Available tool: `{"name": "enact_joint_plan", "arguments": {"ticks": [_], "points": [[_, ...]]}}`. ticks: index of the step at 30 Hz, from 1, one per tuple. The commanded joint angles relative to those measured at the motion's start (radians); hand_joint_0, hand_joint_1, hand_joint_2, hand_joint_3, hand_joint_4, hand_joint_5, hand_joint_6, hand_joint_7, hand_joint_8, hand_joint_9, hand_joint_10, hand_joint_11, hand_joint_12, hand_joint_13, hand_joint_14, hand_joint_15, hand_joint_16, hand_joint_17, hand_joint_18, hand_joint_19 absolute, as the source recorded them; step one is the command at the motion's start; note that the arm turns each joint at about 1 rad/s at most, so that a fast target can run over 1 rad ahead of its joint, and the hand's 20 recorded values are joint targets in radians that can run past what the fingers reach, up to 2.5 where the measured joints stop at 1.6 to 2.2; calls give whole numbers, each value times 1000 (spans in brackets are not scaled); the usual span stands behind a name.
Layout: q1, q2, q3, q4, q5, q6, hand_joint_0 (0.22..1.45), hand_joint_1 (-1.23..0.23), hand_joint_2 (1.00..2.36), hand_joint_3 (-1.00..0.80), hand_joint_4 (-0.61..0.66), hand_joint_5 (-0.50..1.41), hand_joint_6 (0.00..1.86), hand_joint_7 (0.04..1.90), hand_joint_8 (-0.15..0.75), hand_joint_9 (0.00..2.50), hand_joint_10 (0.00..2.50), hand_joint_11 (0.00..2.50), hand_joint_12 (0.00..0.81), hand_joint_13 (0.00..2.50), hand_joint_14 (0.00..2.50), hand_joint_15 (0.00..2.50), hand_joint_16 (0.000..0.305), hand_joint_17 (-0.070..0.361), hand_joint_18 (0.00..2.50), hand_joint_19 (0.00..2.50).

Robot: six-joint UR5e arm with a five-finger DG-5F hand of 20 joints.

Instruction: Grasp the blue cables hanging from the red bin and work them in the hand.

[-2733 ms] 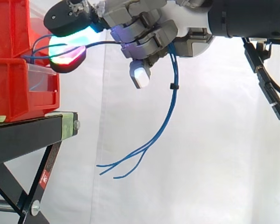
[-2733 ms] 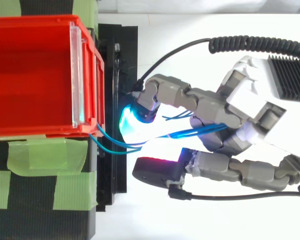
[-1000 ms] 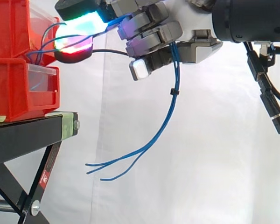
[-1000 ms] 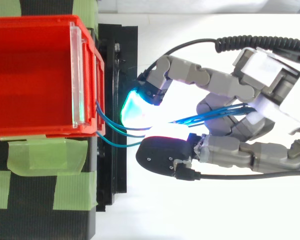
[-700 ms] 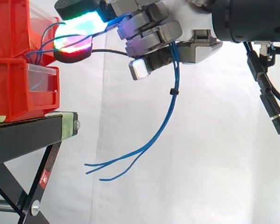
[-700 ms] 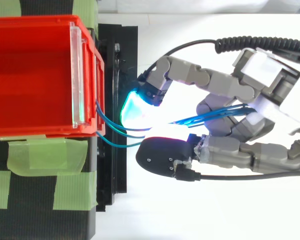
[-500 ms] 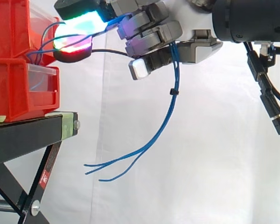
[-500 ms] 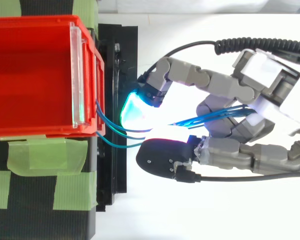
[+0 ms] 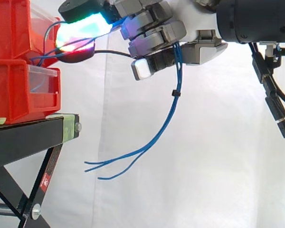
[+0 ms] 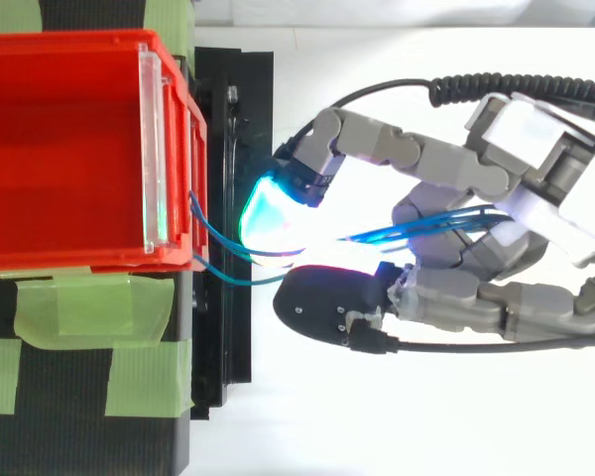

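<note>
Side view: hand [image 9: 156, 35] at 12 o'clock, arm entering from 3. Its fingers are clenched round the cables [image 9: 168, 114], and the glowing fingertips [image 9: 80, 26] pinch the run just off the bin [image 9: 14, 90] at 9 o'clock. The cables leave the bin, pass through the hand and drop from under the palm. They then sweep toward 7 o'clock with the loose ends free in air, apart from the stand [image 9: 28, 137]. A small black tie [image 9: 173, 94] bundles them just below the hand.

Top view: bin [image 10: 69, 149] at 9 o'clock, hand [image 10: 535, 169] at 3. The cables [image 10: 416, 230] bridge the gap from the bin's front corner between the pads and into the curled fingers.

Handling, my read: thin, light and limp, with a smooth jacket that probably slips. Best hold is the bundled stretch by the tie, not the splayed ends. Pull gently, as the roots look anchored in the bin.
</note>
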Motion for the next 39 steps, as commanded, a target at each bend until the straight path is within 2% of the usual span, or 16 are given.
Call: {"name": "enact_joint_plan", "arguments": {"ticks": [1,3,4,6,8,10,12,13,15,17,21,24,25,31,35,39], "points": [[1,0,1,-2,1,3,1072,-709,1018,74,173,264,5,1325,350,1601,2500,2500,470,1747,2500,1461,186,139,2483,559],[0,0,1,0,1,3,1064,-708,1020,-222,173,248,7,1296,350,1601,2500,2500,470,1747,2500,1461,186,139,2483,559],[1,0,1,2,1,3,1096,-698,1022,-123,174,249,6,1287,350,1601,2500,2500,470,1747,2500,1461,186,139,2483,559],[0,-1,1,2,1,3,1168,-685,1007,314,183,267,5,1284,350,1601,2500,2500,470,1747,2500,1461,186,139,2483,559],[1,0,1,2,1,3,1188,-680,1002,422,176,282,6,1292,350,1601,2500,2500,470,1747,2500,1461,186,139,2483,559],[1,0,1,2,3,3,1063,-716,1014,114,184,260,6,1290,350,1601,2500,2500,470,1747,2500,1461,186,139,2483,559],[1,-1,-1,2,3,3,1045,-713,1020,-94,175,242,6,1285,350,1601,2500,2500,470,1747,2500,1461,186,139,2483,559],[1,-1,-1,2,1,3,1135,-692,1011,159,178,250,6,1278,350,1601,2500,2500,470,1747,2500,1461,186,139,2483,559],[3,0,-1,2,1,3,1193,-679,1033,419,172,281,6,1286,350,1601,2500,2500,470,1747,2500,1461,186,139,2483,559],[1,0,-1,2,3,3,1186,-675,1048,423,169,286,5,1290,350,1601,2500,2500,470,1747,2500,1461,186,139,2483,559],[3,0,1,2,1,3,1087,-703,1020,-105,171,247,6,1277,350,1601,2500,2500,470,1747,2500,1461,186,139,2483,559],[3,0,1,2,3,3,1226,-673,1002,403,169,296,5,1308,350,1601,2500,2500,470,1747,2500,1461,186,139,2483,559],[3,0,1,2,3,3,1234,-667,1001,456,169,308,4,1322,350,1601,2500,2500,470,1747,2500,1461,186,139,2483,559],[3,-1,-1,2,3,3,1146,-684,1018,388,162,278,5,1305,350,1601,2500,2500,470,1747,2500,1461,186,139,2483,559],[3,-1,-1,2,4,3,1190,-668,1138,514,161,335,3,1356,350,1601,2500,2500,470,1747,2500,1461,186,139,2483,559],[3,0,-1,2,10,6,1258,-662,1138,558,141,369,2,1371,350,1601,2500,2500,470,1747,2500,1461,186,139,2483,559]]}}
